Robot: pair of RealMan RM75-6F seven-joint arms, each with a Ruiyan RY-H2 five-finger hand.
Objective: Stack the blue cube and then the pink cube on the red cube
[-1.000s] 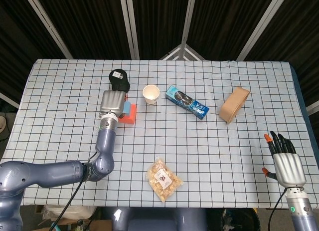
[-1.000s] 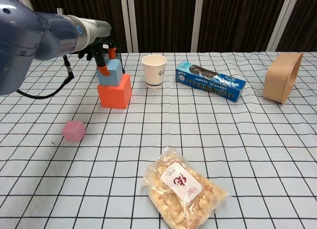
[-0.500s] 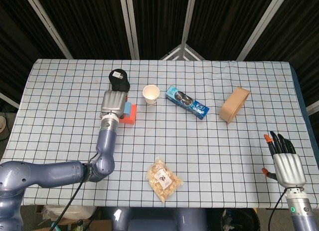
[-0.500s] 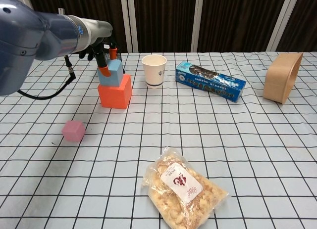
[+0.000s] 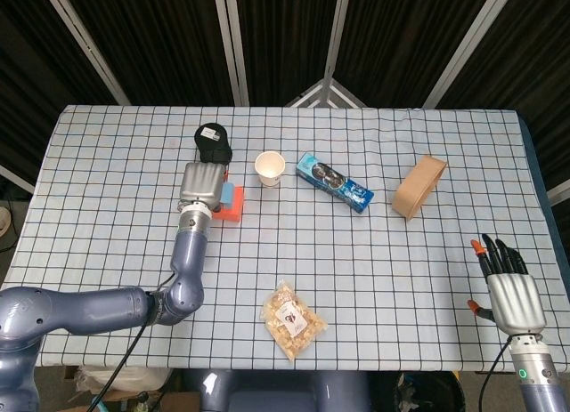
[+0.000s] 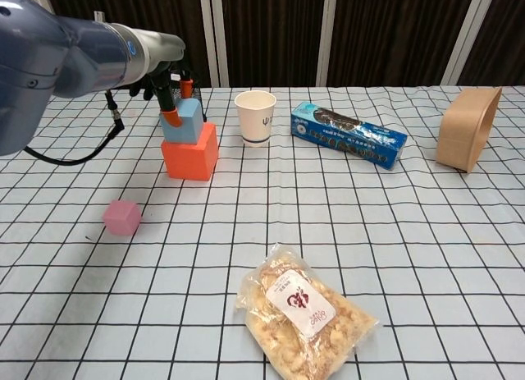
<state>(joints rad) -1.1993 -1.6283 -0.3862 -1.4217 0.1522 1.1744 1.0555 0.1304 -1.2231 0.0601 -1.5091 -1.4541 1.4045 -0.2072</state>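
Note:
The red cube [image 6: 190,153] stands on the checked table, left of centre, and the blue cube [image 6: 182,122] sits on top of it, slightly tilted. My left hand [image 6: 170,91] reaches in from the left and pinches the blue cube between orange-tipped fingers. Seen from the head camera, the left hand [image 5: 201,183] covers most of both cubes, leaving a blue edge [image 5: 238,196] and a red edge [image 5: 231,213]. The pink cube [image 6: 122,217] lies alone on the cloth nearer the front left; the head view hides it. My right hand [image 5: 509,287] hovers at the table's near right edge, fingers straight, holding nothing.
A paper cup [image 6: 255,116] stands just right of the stack. Further right lie a blue biscuit box [image 6: 349,135] and a tan container [image 6: 467,128]. A snack bag [image 6: 303,310] lies at front centre. A black object [image 5: 214,142] sits behind the cubes.

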